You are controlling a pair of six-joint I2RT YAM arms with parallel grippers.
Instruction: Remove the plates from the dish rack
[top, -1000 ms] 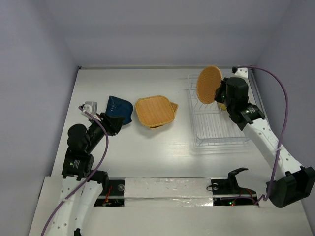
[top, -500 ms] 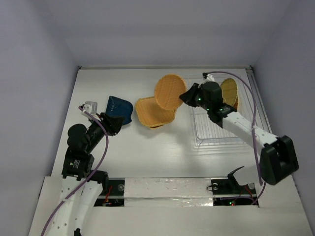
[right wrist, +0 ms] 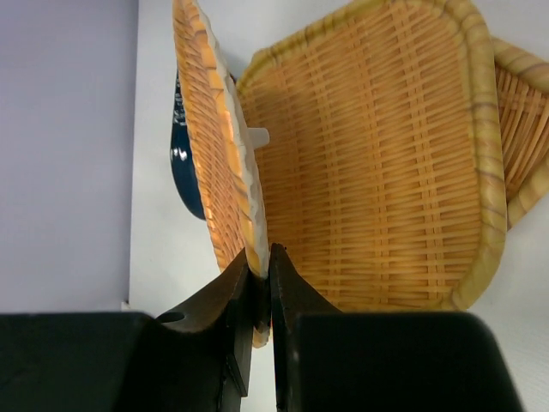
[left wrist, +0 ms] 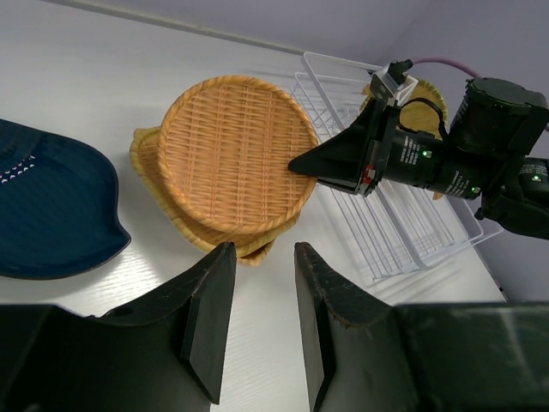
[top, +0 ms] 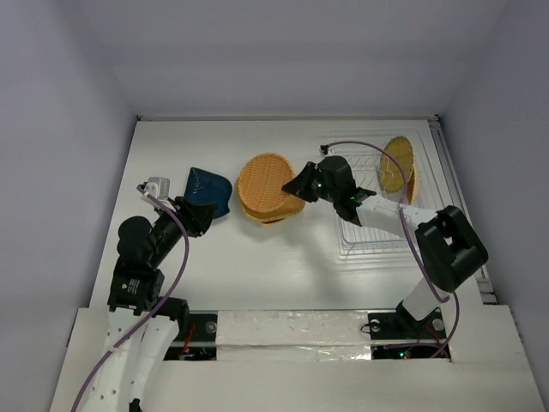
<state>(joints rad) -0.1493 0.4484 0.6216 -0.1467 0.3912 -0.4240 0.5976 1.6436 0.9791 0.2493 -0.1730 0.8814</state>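
The right gripper (top: 298, 182) has swung the round plate (top: 264, 176) away from the dish rack (top: 382, 233) at the right and down over the orange pile (top: 273, 212) in the middle, pinching its rim. The pile is mostly hidden. Two orange plates stand in the rack. At the left, the blue plate (top: 208, 190) lies by the left gripper (left wrist: 262, 253), which is spread wide.

Inside a robotics lab test cell: a left arm (top: 137, 249) and a right arm (top: 390, 215) stand bolted at the near edge of a white table (top: 257, 266), boxed in by plain lavender walls (top: 60, 129). Purple cable (top: 184, 239) trails off the arms and silver tape (top: 292, 328) lines the front rail. Wicker plates (top: 262, 184) and a wire dish rack (top: 377, 236) sit on top.
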